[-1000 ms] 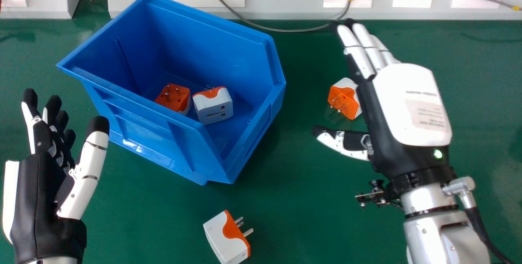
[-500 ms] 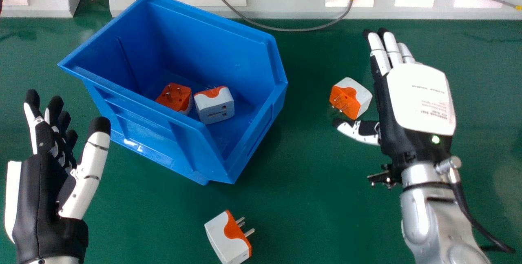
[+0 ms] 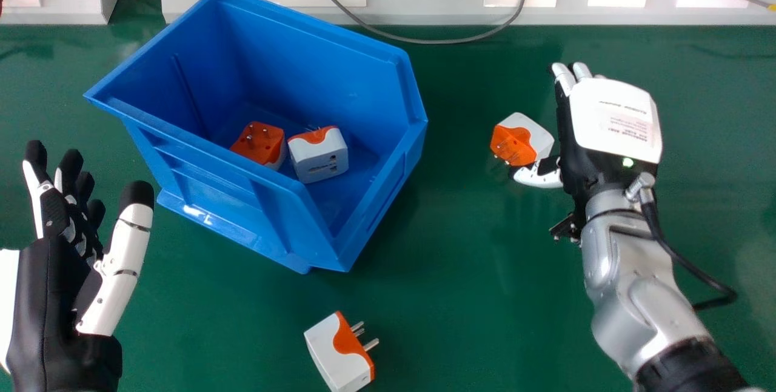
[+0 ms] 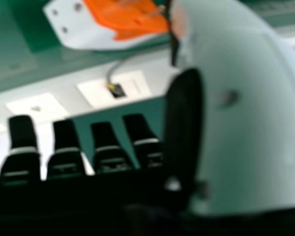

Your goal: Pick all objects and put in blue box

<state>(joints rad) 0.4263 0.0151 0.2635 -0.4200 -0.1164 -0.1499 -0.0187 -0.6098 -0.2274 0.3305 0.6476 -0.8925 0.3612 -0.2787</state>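
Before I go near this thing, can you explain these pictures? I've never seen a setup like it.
It's a humanoid robot with two mechanical hands. The wide picture comes from a camera on its head, looking down at a green table. Its left hand is at the view's left, its right hand at the right, both open. The other picture comes from a camera at the right hand, with its thumb looming large.

A blue box stands on the table with an orange-faced plug adapter and a mostly white one inside. Outside are one adapter beside the right hand and another near the view's bottom edge. Nothing is held; I can't tell whether the thumb touches the nearby adapter.
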